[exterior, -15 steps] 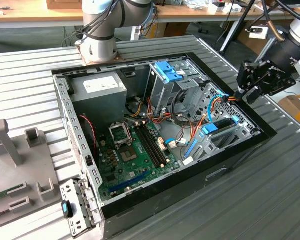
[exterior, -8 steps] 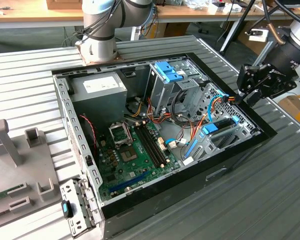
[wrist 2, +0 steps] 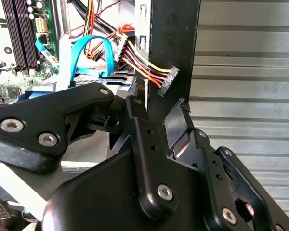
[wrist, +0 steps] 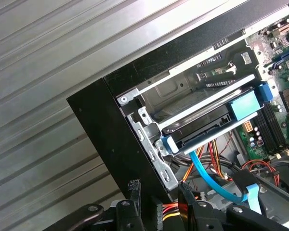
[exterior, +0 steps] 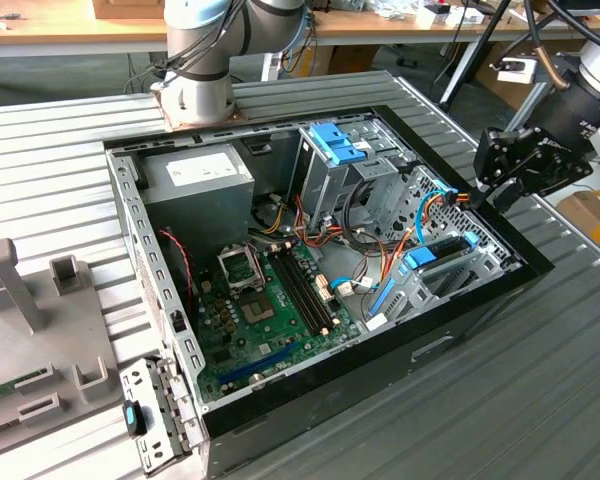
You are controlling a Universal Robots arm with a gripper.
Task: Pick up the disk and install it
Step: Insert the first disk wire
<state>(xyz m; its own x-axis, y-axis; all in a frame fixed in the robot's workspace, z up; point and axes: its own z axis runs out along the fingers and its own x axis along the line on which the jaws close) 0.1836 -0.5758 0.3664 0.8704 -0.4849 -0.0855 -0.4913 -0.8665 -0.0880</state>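
Though near the disk [wrist: 207, 126] lodged in the case's [wrist: 111, 134] corner bay, not touching it; tool [wrist: 159, 186] part-open, empty, hovering at case corner beside a power plug [wrist 2: 167, 82].

The drive cage [wrist: 179, 90] covers most of the disk [wrist: 204, 124]

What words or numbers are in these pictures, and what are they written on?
None can be read.
White label on the grey power supply: print too small to read.
Green circuit board: tiny white markings, too small to read.
The disk in its bay: no lettering shows on it.
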